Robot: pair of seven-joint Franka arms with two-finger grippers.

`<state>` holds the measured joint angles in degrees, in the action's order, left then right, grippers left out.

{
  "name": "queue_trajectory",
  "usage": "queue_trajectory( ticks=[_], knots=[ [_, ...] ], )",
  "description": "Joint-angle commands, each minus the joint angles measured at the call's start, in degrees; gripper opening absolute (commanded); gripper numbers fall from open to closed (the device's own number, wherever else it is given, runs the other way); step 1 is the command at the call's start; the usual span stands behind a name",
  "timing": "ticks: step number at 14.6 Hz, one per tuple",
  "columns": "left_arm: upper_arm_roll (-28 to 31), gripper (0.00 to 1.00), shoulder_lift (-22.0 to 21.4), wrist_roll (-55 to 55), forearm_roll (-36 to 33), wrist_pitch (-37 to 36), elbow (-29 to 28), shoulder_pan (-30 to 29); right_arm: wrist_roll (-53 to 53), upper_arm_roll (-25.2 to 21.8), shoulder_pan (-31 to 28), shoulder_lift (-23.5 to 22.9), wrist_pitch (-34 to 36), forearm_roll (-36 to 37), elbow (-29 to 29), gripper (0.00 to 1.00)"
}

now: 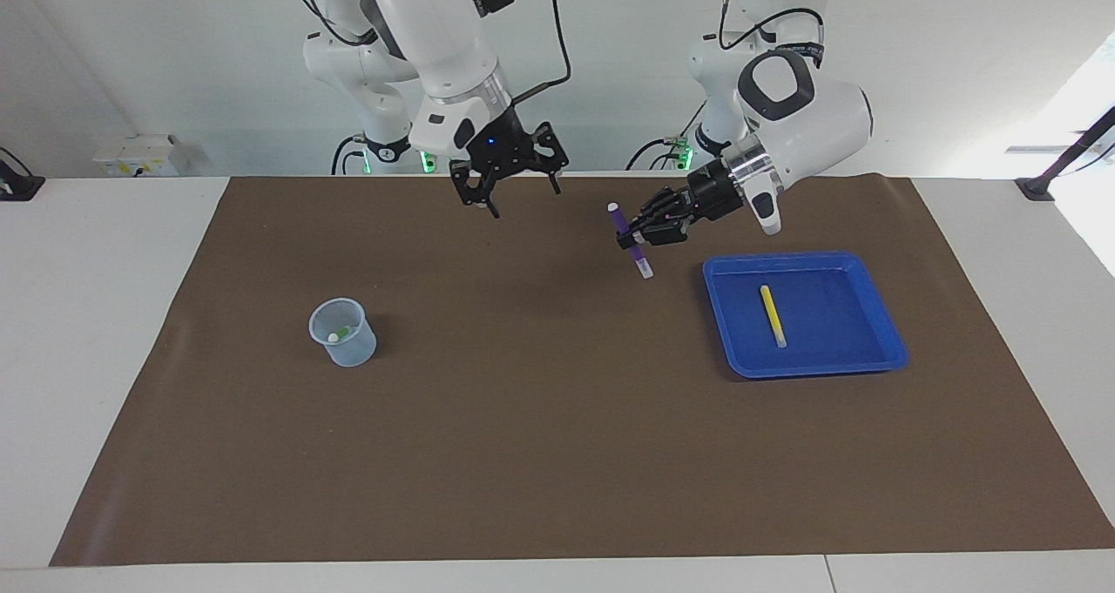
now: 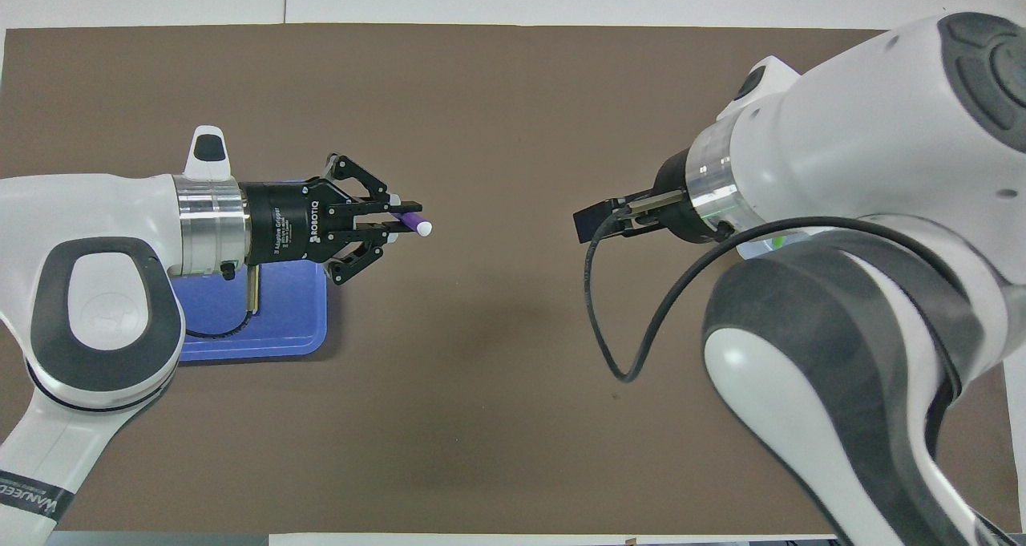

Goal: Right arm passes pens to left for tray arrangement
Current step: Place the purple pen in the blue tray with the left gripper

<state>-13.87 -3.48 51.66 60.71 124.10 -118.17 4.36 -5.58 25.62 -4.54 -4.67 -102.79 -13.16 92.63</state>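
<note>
I am seeing the left tool (image 1: 629, 236) hanging in the air with its wrist reaching out level and sideways, its fingertips pinching tight. The right arm is angling down from above, its black wrist showing no light, and the right tool (image 1: 514, 194) is pointing downward with its fingers spreading wide and gripping nothing. The two tools are sitting well apart from each other.

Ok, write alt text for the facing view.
The left gripper holds a purple pen above the brown mat, beside a blue tray containing a yellow pen. The right gripper hangs open, empty; a cup stands toward its end.
</note>
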Motion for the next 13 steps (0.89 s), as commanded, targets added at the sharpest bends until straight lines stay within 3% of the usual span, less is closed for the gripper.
queue_trajectory(
  ticks=[1,3,6,10,13],
  knots=[
    [-0.1,0.00,1.1,-2.2,-7.3,-1.1,1.6,-2.5,6.4,0.4,-3.8,3.8,-2.4,2.4,6.6,1.00],
    [0.0,0.00,1.2,-5.7,-13.0,-3.2,1.5,-4.7,6.6,0.3,-4.0,3.8,-7.6,8.1,9.7,1.00],
    [0.0,0.00,1.2,-15.4,-20.8,-9.7,1.4,-10.8,6.5,0.2,-5.6,-1.5,-13.0,18.0,10.3,1.00],
    [0.0,0.00,2.6,-29.6,-32.5,-13.6,0.5,-15.9,9.7,0.4,-13.7,-7.8,-18.7,19.9,10.1,0.99],
    [0.0,0.00,4.4,-41.3,-42.6,-14.6,-0.1,-18.0,9.5,0.1,-15.1,-8.6,-18.8,20.5,10.4,0.82]
  ],
)
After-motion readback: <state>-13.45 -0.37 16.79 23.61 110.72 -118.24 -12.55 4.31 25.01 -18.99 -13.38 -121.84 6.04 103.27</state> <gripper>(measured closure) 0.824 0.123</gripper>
